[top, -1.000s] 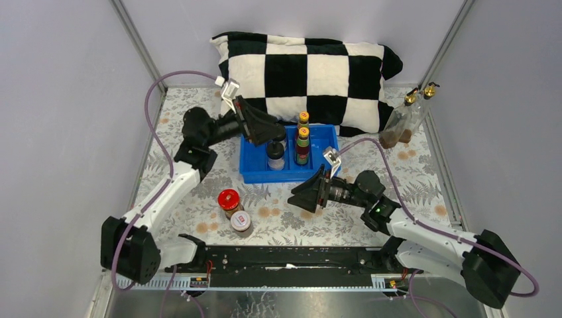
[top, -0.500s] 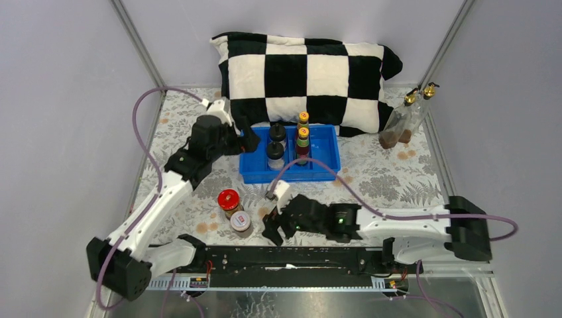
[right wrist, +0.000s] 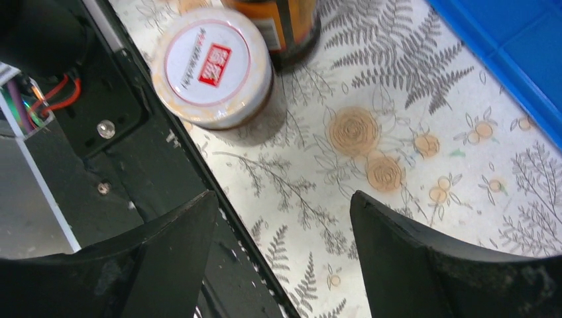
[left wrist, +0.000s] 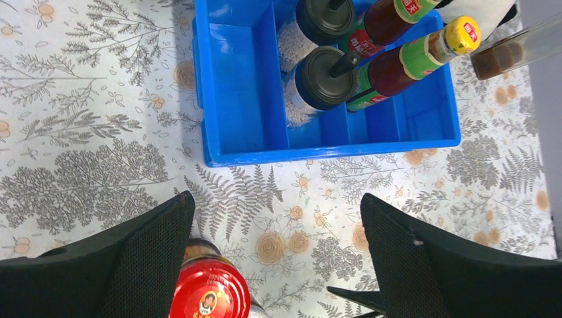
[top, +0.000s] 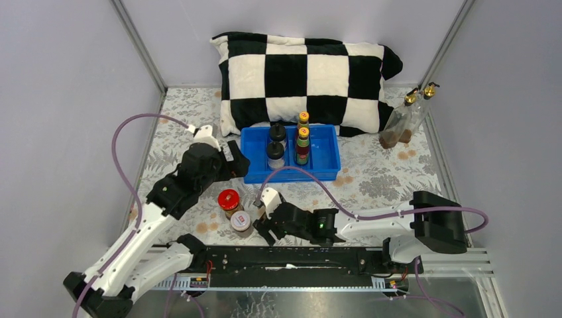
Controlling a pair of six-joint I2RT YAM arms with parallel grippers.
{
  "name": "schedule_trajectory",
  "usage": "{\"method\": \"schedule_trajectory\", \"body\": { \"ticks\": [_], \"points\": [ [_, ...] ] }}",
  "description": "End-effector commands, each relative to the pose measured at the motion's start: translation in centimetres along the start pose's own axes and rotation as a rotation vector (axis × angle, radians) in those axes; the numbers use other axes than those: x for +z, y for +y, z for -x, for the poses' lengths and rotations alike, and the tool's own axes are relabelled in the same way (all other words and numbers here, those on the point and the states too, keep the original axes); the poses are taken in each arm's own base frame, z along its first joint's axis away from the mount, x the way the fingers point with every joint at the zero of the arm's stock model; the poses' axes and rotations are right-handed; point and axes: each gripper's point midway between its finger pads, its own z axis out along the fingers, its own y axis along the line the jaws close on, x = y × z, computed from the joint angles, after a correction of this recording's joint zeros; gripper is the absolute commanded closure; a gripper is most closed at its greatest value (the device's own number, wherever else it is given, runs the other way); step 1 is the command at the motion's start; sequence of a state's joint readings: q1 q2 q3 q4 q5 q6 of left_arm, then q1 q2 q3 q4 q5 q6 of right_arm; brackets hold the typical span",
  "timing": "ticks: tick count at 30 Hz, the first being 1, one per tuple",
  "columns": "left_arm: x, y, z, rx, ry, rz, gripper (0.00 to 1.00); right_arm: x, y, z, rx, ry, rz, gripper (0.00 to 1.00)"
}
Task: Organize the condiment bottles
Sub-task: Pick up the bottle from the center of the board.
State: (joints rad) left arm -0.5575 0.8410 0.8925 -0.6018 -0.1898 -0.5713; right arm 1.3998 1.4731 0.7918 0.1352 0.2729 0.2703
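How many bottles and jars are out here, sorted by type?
Red-lidded jar: 1
White-lidded jar: 1
Black-capped clear jars: 2
Yellow-capped sauce bottles: 2
Gold-spouted glass bottles: 2
Total: 8

Four condiment bottles [top: 275,154] upright in tray [top: 328,151]

Left arm [top: 142,222] stretched toward 1 o'clock, left gripper [top: 238,161] jaws wide apart, right arm [top: 371,225] lying low toward 9 o'clock, right gripper [top: 260,226] jaws parted, empty
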Motion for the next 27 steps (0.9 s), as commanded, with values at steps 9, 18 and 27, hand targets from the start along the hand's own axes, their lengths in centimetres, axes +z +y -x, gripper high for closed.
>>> {"method": "schedule_trajectory", "body": {
  "ticks": [9,18,27],
  "points": [
    [-2.0,2.1,-3.2,-0.100,0.045,0.056,0.01,1.7,3.7,6.2,-0.006,-0.209,0.082,0.19],
    [-3.6,2.6,-3.0,-0.171,0.097,0.140,0.01,3.7,5.2,6.3,-0.013,-0.194,0.107,0.19],
    [-4.7,2.4,-3.0,-0.243,0.090,0.127,0.01,5.9,5.1,6.0,-0.017,-0.161,0.052,0.24]
  ]
}}
